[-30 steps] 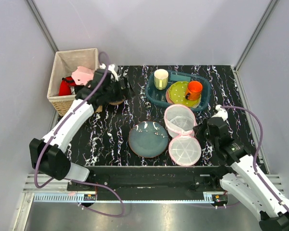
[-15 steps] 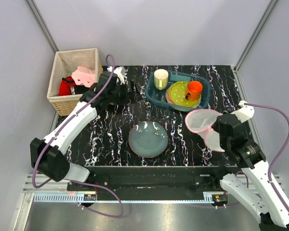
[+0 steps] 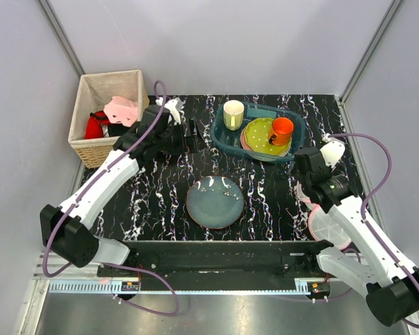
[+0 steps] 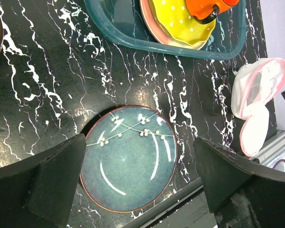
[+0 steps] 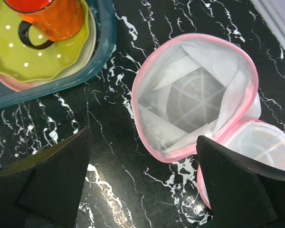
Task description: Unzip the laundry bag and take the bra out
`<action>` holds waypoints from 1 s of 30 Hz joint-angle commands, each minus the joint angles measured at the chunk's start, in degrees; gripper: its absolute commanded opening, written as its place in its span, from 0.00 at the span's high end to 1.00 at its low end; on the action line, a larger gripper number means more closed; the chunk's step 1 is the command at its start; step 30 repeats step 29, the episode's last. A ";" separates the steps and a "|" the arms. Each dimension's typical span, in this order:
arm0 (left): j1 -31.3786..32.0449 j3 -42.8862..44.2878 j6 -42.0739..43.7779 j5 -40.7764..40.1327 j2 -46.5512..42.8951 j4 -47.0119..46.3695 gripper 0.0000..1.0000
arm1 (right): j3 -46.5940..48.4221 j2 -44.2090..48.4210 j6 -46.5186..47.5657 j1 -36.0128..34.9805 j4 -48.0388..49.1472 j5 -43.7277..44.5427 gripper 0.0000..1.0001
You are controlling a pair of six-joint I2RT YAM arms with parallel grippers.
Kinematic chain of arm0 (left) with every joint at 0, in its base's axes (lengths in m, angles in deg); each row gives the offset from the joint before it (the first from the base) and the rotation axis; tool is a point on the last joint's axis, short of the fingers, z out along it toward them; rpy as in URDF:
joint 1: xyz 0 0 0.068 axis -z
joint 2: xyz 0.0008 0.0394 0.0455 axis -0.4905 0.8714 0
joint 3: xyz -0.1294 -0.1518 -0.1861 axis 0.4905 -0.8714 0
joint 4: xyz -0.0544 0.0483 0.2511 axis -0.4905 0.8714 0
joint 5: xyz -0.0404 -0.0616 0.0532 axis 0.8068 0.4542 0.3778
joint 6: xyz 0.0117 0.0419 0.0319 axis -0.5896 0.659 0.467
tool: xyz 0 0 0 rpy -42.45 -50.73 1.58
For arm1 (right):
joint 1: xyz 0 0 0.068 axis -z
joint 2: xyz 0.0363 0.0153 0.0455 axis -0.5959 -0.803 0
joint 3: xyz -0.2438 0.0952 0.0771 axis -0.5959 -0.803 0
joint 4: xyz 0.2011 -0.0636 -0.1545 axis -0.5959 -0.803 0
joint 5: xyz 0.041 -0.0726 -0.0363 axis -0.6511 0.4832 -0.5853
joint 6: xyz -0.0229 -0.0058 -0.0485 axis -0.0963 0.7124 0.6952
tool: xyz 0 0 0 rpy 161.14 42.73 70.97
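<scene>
Laundry bag (image 5: 194, 95) lies on the tabletop (image 3: 160, 188) at the right-hand side, zip undone, mouth gaping and its round lid flap folded out beside it (only white mesh folds show inside). Bra (image 3: 119, 109) sits in the wicker basket (image 3: 87, 150) at the far left corner, well apart from the bag. Right tool (image 5: 142, 152) is spread wide close to the bag, gripping nothing. Left tool (image 4: 138, 152) is likewise spread and empty, near the basket, with the blue-grey plate (image 4: 128, 161) in its wrist view.
</scene>
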 commanded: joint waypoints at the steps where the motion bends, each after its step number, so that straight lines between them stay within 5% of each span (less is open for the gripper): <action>1: 0.27 0.16 1.79 -1.72 -4.57 -0.11 0.01 | 3.51 1.14 -0.01 0.37 3.32 -3.10 0.00; 30: 0.18 -13.64 3.99 -11.48 -13.81 3.14 0.01 | 0.61 -5.82 1.13 0.37 6.75 -12.51 0.00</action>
